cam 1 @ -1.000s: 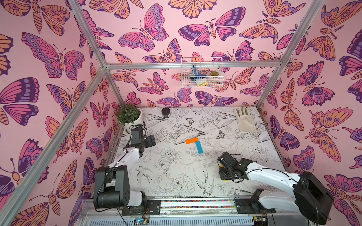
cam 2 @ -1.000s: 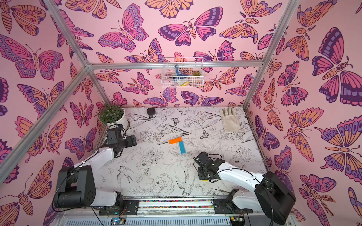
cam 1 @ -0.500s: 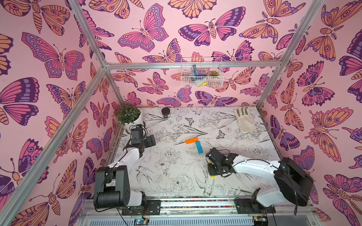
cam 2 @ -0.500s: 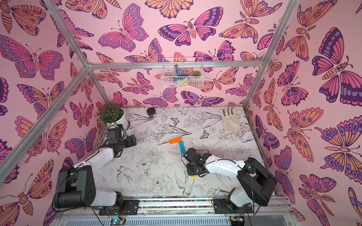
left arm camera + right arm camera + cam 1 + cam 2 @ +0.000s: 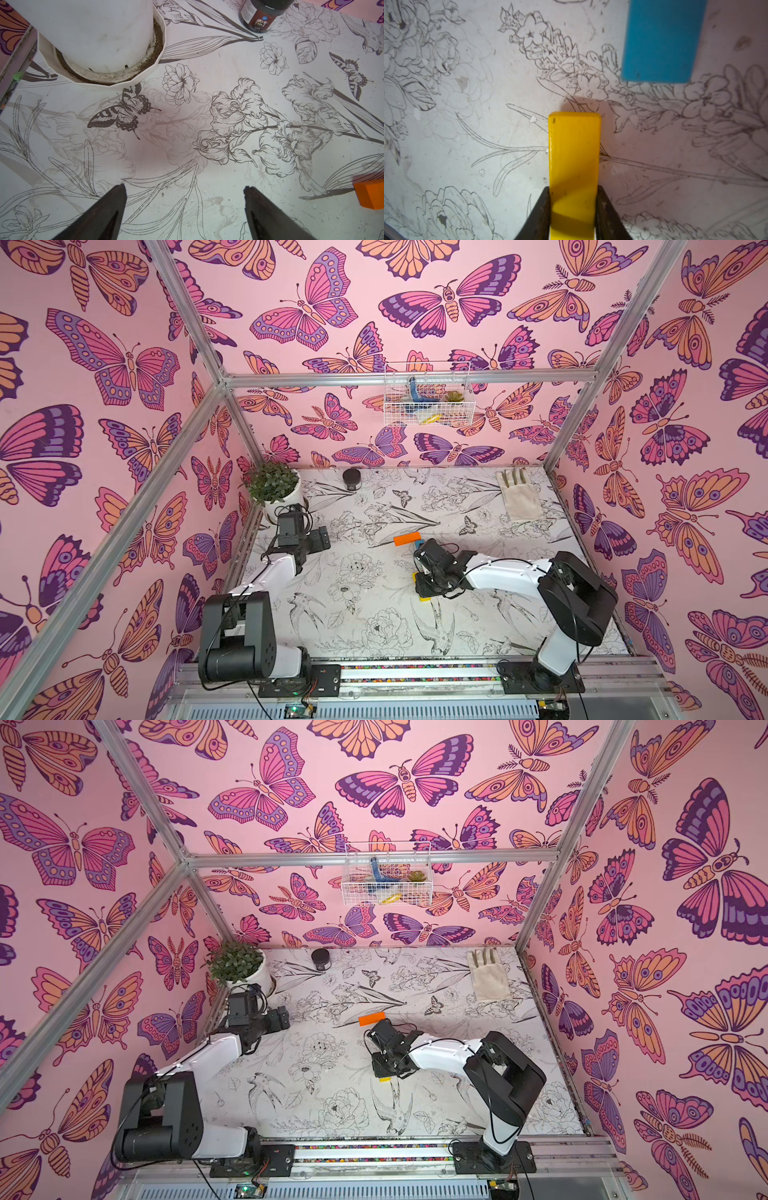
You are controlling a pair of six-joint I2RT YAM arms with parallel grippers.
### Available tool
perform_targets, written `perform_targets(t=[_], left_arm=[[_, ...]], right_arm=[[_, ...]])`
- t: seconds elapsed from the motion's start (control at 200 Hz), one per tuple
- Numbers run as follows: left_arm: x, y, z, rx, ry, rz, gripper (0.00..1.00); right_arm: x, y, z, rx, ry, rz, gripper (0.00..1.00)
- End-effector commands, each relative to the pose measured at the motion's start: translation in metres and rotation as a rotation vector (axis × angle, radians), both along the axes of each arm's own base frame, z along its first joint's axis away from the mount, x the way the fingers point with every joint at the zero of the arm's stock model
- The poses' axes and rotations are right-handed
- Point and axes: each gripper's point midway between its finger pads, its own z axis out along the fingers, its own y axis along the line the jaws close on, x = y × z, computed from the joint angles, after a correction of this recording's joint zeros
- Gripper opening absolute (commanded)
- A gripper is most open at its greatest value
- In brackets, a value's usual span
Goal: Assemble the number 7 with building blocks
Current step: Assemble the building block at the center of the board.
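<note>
Pink butterfly walls [image 5: 332, 290], aluminium frame [image 5: 311, 379], wire basket [image 5: 428, 408] on back wall. Bench [image 5: 365, 572]: white, black floral print. Potted plant [image 5: 272, 485] in back corner.

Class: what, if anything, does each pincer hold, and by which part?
Right pincer: the yellow bar, clamped across its long sides near one end. Left pincer: open, holding nothing.

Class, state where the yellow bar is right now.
In the right wrist view the yellow bar sits clamped in the right tool, its free end short of the light blue bar, not touching it.
</note>
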Motion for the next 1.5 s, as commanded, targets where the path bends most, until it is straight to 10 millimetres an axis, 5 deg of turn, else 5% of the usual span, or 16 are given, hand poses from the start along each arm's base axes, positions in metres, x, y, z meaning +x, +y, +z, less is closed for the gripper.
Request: perform_targets(t=[0.0, 0.33, 1.497], left_arm=[[0.000, 0.001, -0.003, 0.019, 0.006, -0.002, 0.94], [0.001, 0.001, -0.002, 0.018, 0.005, -0.005, 0.94], [0.001, 0.001, -0.003, 0.018, 0.006, -0.002, 0.94]], right_arm=[[-0.015, -0.028, -0.026, -0.104, 0.074, 0.004, 0.20], [-0.014, -0.064, -0.017, -0.143, 0.060, -0.036, 0.19], [0.016, -0.039, -0.018, -0.069, 0.077, -0.018, 0.15]])
